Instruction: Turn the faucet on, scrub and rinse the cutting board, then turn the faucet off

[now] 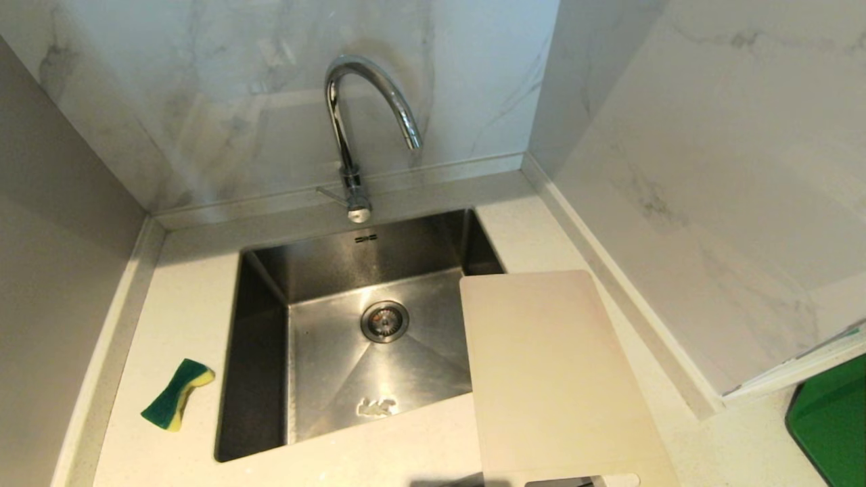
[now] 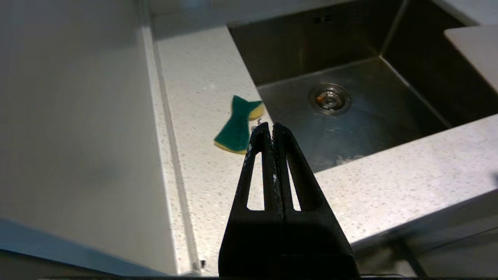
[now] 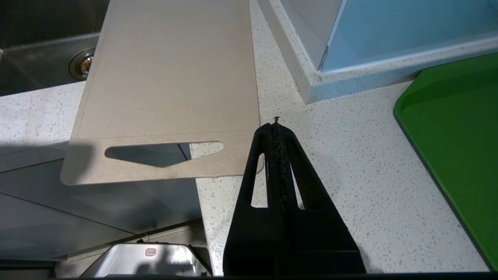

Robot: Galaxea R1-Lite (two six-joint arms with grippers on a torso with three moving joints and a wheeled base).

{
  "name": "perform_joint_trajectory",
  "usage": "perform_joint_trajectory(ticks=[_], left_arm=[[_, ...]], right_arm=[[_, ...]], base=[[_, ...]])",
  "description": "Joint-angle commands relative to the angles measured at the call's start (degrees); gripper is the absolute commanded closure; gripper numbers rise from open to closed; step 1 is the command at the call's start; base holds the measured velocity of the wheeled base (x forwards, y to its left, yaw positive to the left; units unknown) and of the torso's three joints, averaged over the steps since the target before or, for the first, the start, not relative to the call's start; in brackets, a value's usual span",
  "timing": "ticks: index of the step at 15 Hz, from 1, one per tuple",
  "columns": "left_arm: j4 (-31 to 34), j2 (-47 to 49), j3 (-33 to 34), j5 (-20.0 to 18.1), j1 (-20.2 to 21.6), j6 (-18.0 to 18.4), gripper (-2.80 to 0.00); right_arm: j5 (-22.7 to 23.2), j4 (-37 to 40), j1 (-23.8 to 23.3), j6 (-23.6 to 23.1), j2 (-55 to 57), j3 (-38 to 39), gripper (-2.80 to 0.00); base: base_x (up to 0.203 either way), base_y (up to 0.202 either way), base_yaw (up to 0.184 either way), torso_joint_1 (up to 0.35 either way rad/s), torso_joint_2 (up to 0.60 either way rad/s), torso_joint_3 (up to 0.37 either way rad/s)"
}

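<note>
The cutting board [image 1: 555, 375] is found lying flat on the counter [image 1: 183, 304] to the right of the sink [image 1: 352, 270], its far left corner overhanging the basin. Its long axis runs near to far, tilted slightly leftward at the far end; the slot handle [image 3: 163, 151] is at the near end, which projects past the counter's front edge. The faucet [image 1: 352, 128] stands behind the sink, its spout arched toward the right; no running water is seen. A green and yellow sponge [image 1: 177, 393] lies on the counter left of the sink.

The left gripper [image 2: 269, 126] is seen pressed fully closed with nothing held, near the sponge. The right gripper [image 3: 275, 123] is likewise closed and empty, just beside the board's near right corner. A green tray [image 1: 829, 423] sits at far right.

Risk is judged as follows: a board overhanging at two ends could be tipped or pushed off the counter by a careless nudge.
</note>
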Motion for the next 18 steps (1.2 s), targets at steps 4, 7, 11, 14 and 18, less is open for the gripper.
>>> perform_joint_trajectory(ticks=[4, 7, 11, 14, 18], left_arm=[[4.3, -1.5, 0.1, 2.1, 0.0, 4.1, 0.0], [7.8, -1.5, 0.1, 1.3, -0.1, 1.6, 0.0], [7.5, -1.5, 0.1, 1.4, -0.1, -0.1, 0.0], [7.4, -1.5, 0.1, 1.4, -0.1, -0.6, 0.0], [7.3, -1.5, 0.1, 1.4, -0.1, -0.6, 0.0]], right_arm=[[0.0, 0.0, -0.1, 0.0, 0.0, 0.1, 0.0], [0.0, 0.0, 0.0, 0.0, 0.0, 0.1, 0.0], [0.0, 0.0, 0.0, 0.3, 0.0, 0.0, 0.0], [-0.1, 0.0, -0.1, 0.8, 0.0, 0.1, 0.0], [-0.1, 0.0, -0.1, 1.3, 0.1, 0.1, 0.0]], base=[[0.0, 0.0, 0.0, 0.0, 0.0, 0.0], [0.0, 0.0, 0.0, 0.0, 0.0, 0.0], [0.0, 0.0, 0.0, 0.0, 0.0, 0.0], [0.0, 0.0, 0.0, 0.0, 0.0, 0.0], [0.0, 0.0, 0.0, 0.0, 0.0, 0.0]])
